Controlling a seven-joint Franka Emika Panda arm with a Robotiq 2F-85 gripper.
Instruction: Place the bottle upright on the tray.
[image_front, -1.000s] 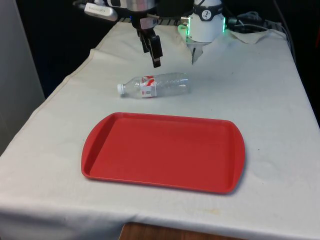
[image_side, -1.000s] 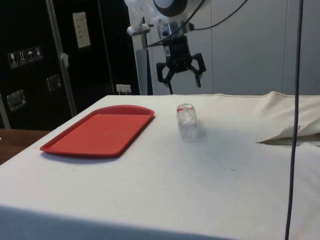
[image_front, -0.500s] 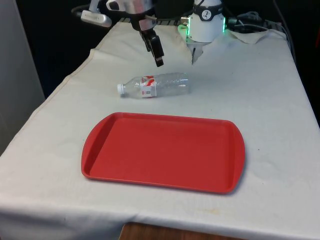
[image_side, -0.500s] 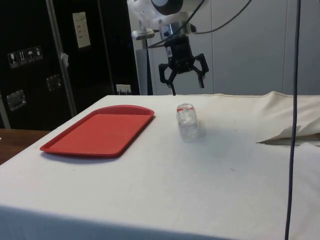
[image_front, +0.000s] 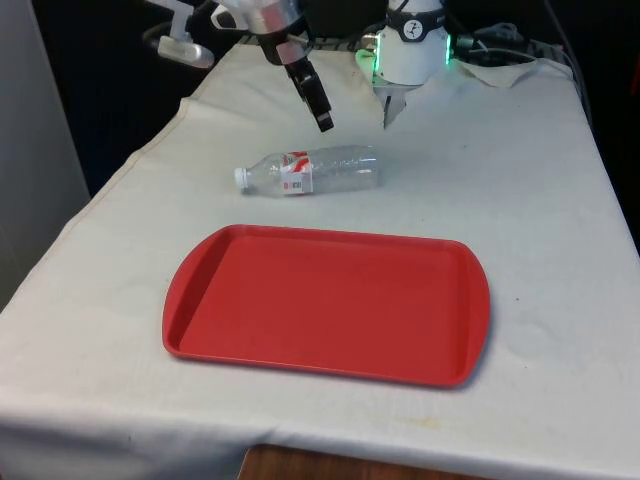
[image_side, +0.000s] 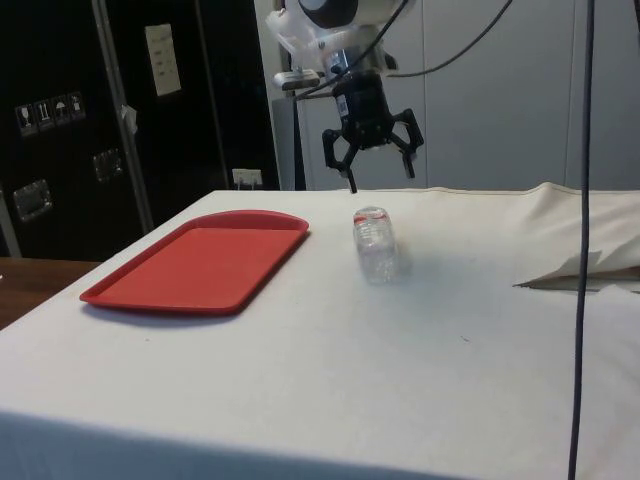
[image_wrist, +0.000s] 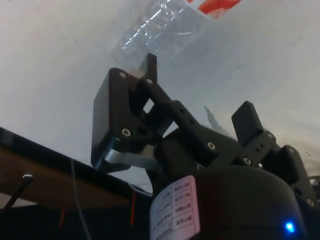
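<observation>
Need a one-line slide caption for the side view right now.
Open gripper hangs above the bottle lying on its side beside the red tray.

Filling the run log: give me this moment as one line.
gripper: open, above bottle | bottle: lying on cloth, ungrasped | tray: empty

The front view was evenly and brightly lit from above, and the white cloth (image_front: 540, 180) came close to washing out near the far end. The red tray (image_front: 325, 305) showed a soft sheen along its rim and cast only a thin shadow. The clear bottle (image_front: 310, 169) threw a faint, diffuse shadow in the side view, and small highlights glinted on its plastic. The dark cabinets (image_side: 80, 120) stayed dim. In the wrist view the near black gripper (image_wrist: 200, 95) looked soft, possibly out of focus, and the cloth beyond was pale and flat.
</observation>
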